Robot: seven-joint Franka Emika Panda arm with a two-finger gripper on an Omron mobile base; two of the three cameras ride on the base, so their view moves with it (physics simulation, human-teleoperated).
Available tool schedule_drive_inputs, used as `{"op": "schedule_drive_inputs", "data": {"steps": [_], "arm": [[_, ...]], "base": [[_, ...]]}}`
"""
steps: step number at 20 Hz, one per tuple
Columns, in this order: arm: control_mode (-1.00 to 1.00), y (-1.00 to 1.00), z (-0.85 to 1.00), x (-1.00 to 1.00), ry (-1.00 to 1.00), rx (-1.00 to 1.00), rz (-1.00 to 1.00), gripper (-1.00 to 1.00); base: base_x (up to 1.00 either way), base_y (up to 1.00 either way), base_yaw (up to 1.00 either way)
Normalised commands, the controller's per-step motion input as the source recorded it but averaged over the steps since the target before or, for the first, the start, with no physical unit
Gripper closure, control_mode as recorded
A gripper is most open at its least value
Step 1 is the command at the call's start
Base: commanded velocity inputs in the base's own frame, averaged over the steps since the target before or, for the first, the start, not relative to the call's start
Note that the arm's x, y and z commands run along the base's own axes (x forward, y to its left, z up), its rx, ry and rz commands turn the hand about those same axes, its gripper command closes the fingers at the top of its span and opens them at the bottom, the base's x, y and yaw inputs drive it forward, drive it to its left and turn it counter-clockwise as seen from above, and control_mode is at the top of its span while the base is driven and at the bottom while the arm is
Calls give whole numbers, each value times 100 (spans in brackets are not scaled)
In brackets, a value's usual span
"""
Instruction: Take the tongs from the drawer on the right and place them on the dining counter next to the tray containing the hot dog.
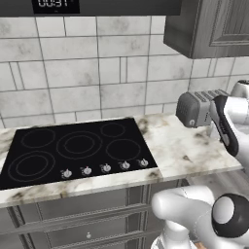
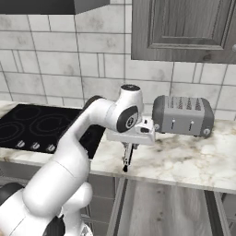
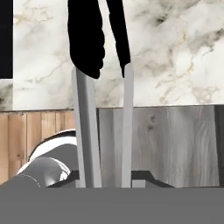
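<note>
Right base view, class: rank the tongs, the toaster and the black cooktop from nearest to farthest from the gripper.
1. Tongs: held in the gripper, level over the counter edge.
2. Toaster: on the worktop, to its right in this view.
3. Black cooktop: far left, beyond the arm.

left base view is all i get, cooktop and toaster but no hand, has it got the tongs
Observer: Yes, the gripper is shut on the tongs, which lie level in it.
Operator: where's that
Observer: At the front edge of the marble worktop, between the cooktop and the toaster.
Operator: tongs splayed?
Observer: No, in the hand view the two arms run close together, almost parallel.
</note>
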Motion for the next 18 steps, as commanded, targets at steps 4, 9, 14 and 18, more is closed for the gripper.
{"op": "schedule_drive_inputs", "data": {"steps": [4,9,14,18], "arm": [[-100,94,43,24,-5,0,-9,100],[-100,60,27,32,-2,0,-18,100],[-100,49,4,30,-7,0,-23,100],[-100,70,0,4,-17,-1,-14,100]], "base": [[0,0,0],[0,0,0],[0,0,0],[0,0,0]]}}
